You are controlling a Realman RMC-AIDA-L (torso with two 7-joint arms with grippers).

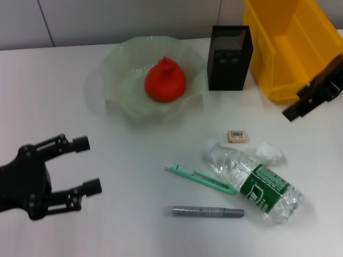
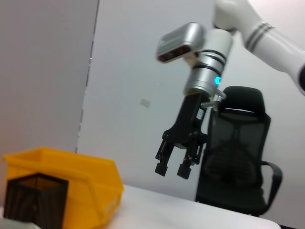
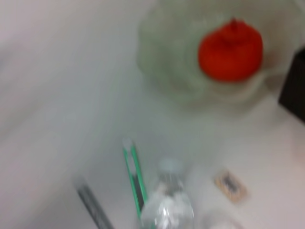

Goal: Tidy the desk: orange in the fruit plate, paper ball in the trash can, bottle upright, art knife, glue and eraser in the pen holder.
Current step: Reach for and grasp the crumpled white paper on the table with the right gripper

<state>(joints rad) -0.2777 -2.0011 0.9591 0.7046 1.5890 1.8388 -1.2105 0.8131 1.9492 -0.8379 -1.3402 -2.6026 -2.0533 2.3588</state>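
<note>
I see the trash can [image 1: 292, 48] at the bench's [image 1: 107, 225] far right, with the right gripper [image 1: 316, 96] in front of it; the left wrist view shows its jaws wide open, holding nothing. The fruit plate [image 1: 115, 80] holds the orange [image 1: 165, 81], well apart from both grippers. The left gripper [image 1: 86, 163] sits near-left, jaws open and empty. The pen holder [image 1: 229, 58] stands beside the can. The bottle [image 1: 254, 179] lies on its side; the art knife [image 1: 199, 178] and glue [image 1: 208, 212] lie just left of it, the paper ball [image 1: 269, 152] and eraser [image 1: 237, 136] behind it.
</note>
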